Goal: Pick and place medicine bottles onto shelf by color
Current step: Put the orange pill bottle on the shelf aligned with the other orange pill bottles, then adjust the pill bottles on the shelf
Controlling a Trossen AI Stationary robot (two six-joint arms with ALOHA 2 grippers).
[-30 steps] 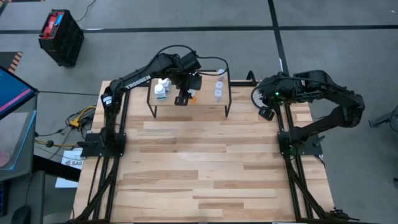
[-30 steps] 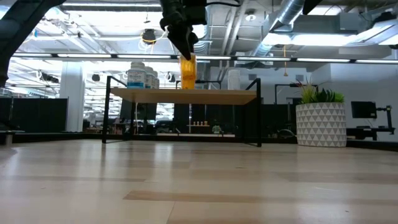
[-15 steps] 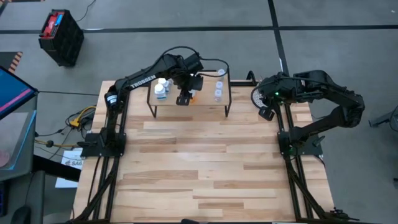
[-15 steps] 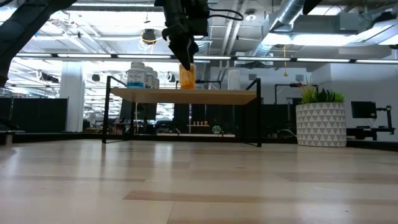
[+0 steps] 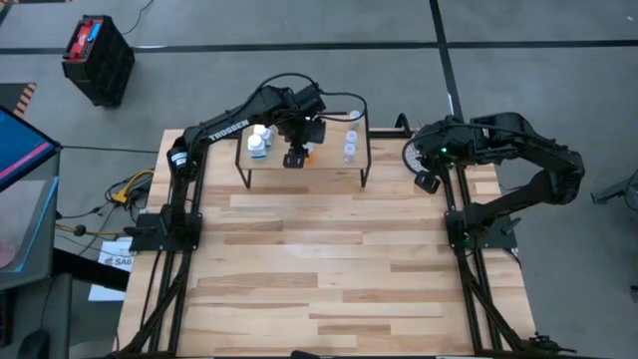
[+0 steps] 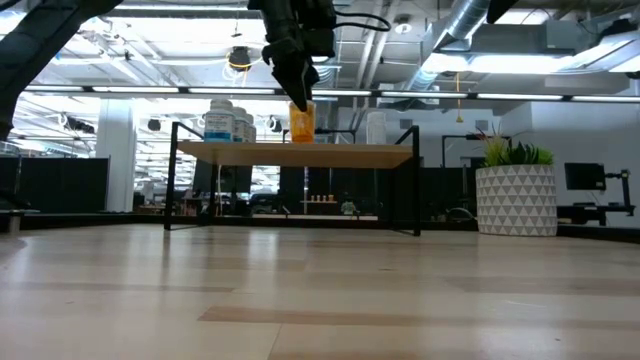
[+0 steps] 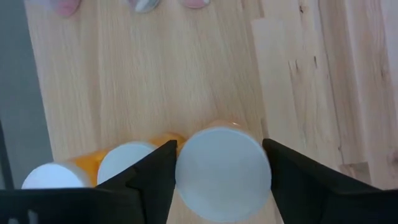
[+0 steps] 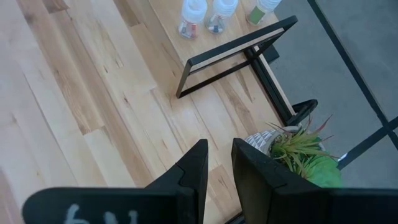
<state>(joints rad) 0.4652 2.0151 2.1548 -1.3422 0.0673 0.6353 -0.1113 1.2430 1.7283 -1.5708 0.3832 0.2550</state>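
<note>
The shelf point(image 5: 334, 160) stands at the table's far edge. On its top stand white bottles with blue labels point(image 5: 259, 142) at the left, two orange bottles point(image 7: 127, 163) in the middle and clear bottles point(image 5: 350, 145) at the right. My left gripper point(image 5: 294, 157) is over the middle of the shelf, shut on a third orange bottle point(image 6: 301, 122) beside the other two. My right gripper point(image 5: 427, 182) hangs over the tabletop near the far right corner, empty, its fingers a narrow gap apart. My left gripper pinches the orange bottle's white cap point(image 7: 224, 171) between its two fingers, one on each side of it. The fingers come from above, pointing down. The bottle hangs upright below them; the shelf's front edge point(image 6: 300, 153) hides its base in the low view.
A white plant pot point(image 6: 516, 200) with a green plant point(image 8: 301, 155) stands right of the shelf, under my right gripper. The wide wooden tabletop point(image 5: 329, 259) lies on the near side of the shelf. A black crate point(image 5: 98, 58) sits on the floor beyond the table.
My left gripper has gone down toward the shelf top and a little toward the table's far edge, still shut on the orange bottle. The bottle has stayed upright and now shows shorter above the shelf's edge.
</note>
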